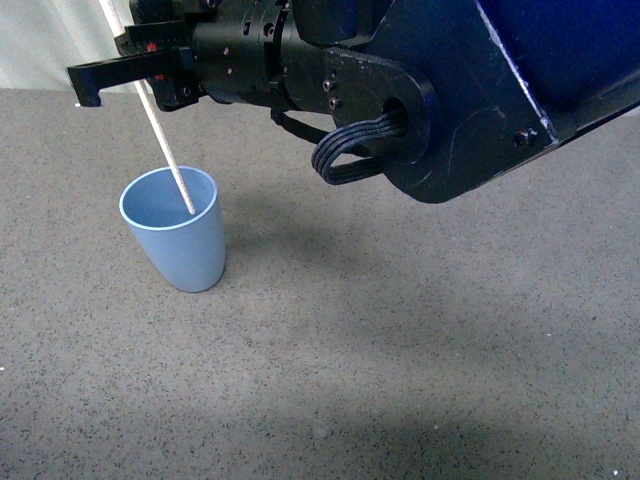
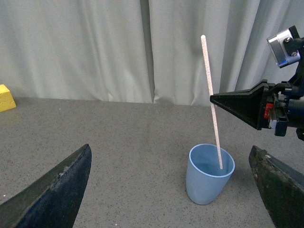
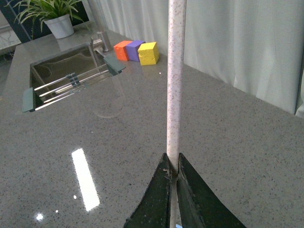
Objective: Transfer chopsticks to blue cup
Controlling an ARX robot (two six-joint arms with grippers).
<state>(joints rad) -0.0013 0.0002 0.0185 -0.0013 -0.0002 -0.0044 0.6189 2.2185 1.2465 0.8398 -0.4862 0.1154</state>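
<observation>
On the grey speckled countertop (image 1: 400,380), toward 9 o'clock in the front view, the blue cup (image 1: 172,232) stands upright. The chopsticks (image 1: 160,135), seen as 1 pale stick, has its lower end down inside the cup's mouth. It leans up toward 11 o'clock and runs out of the top of the frame.

The right gripper (image 1: 140,85) reaches in from 3 o'clock, above the cup. Its jaws are pinched tight on the stick partway along its length. From the right wrist, the 2 dark fingers (image 3: 159,199) meet on the stick with no gap beside it.

The left gripper (image 2: 169,148) is spread wide and has hold of nothing. Its 2 fingers sit at opposite edges of its own view, and the cup stands beyond them, well apart.

A white curtain (image 2: 95,47) hangs behind the counter. A yellow block (image 2: 4,97), an orange block (image 3: 123,50), a purple block (image 3: 134,49), a sink (image 3: 61,66) and a potted plant (image 3: 54,16) lie farther off.
</observation>
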